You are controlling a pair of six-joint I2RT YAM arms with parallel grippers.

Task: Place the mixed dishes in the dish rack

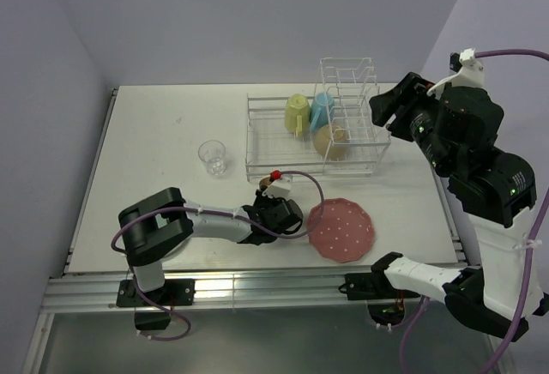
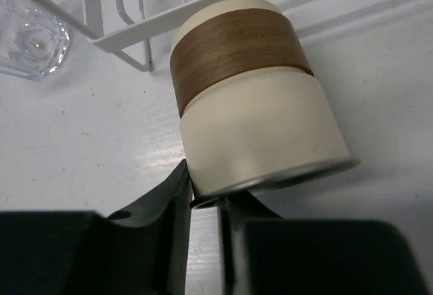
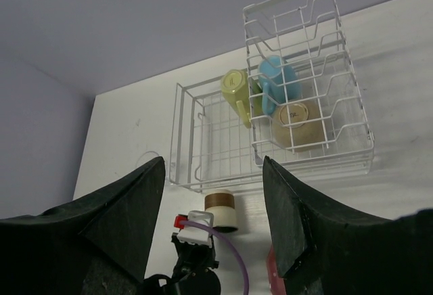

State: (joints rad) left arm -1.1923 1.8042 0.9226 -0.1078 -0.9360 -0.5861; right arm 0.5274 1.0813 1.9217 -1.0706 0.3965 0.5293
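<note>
Your dish rack [image 2: 149, 23] holds three things. The yellow-green mug [image 3: 237, 91] and light-blue mug [image 3: 277, 78] sit side by side, and the cream bowl [image 3: 296, 122] is tipped in the wires just nearer than the blue one.

The small cup [image 2: 250, 105] is cream with a wood-brown band and a thin metal rim. That rim points back at your left claw [image 2: 206, 197]. The claw's jaws are narrow and right at the rim's edge, but you can't tell if they're actually clamped on it. Past the claw, the cup's far end sits just shy of the rack's front rail.

The clear glass [image 2: 30, 38] stands on the bench [image 1: 163, 134], ahead-left of that claw. The pink dotted plate [image 1: 341, 230] lies just off its right side.

Your right claw [image 3: 213, 163] is up high with its jaws wide and nothing in them.
</note>
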